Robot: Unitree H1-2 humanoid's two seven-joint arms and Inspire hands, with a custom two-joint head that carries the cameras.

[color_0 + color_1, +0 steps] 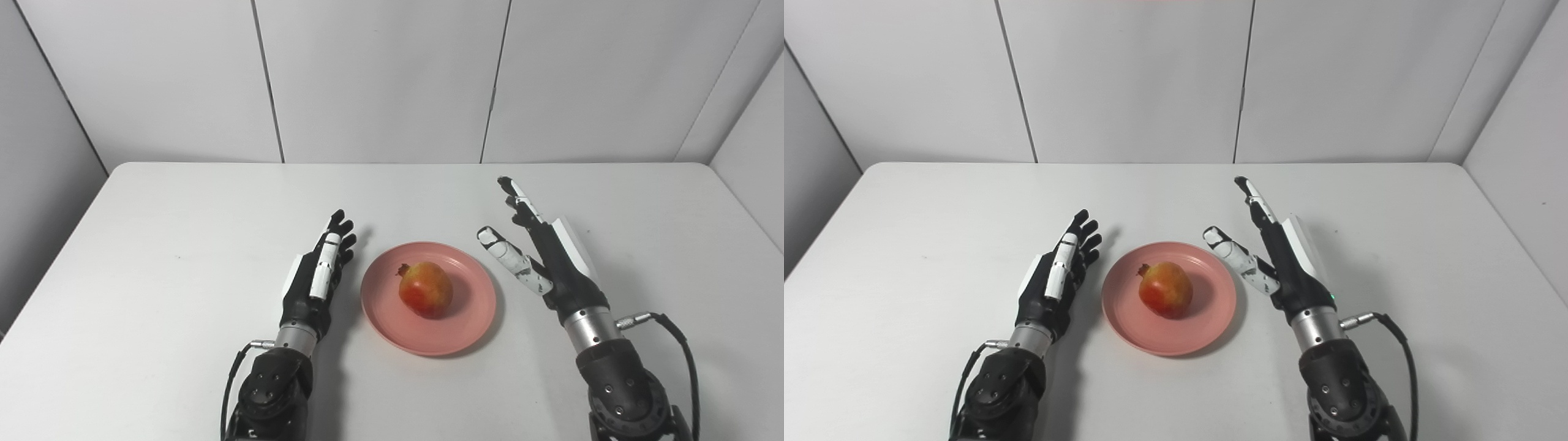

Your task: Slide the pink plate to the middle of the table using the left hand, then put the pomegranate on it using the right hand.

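Resting on the pink plate (465,331), the pomegranate (425,289) lies between both hands' spread, empty fingers (519,199).

A red-yellow pomegranate (425,289) sat on the round pink plate (465,331), which lay flat mid-table.

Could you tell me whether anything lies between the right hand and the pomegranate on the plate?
Nothing visible does. The right hand is open beside the pink plate, and only bare table and plate rim separate it from the pomegranate.
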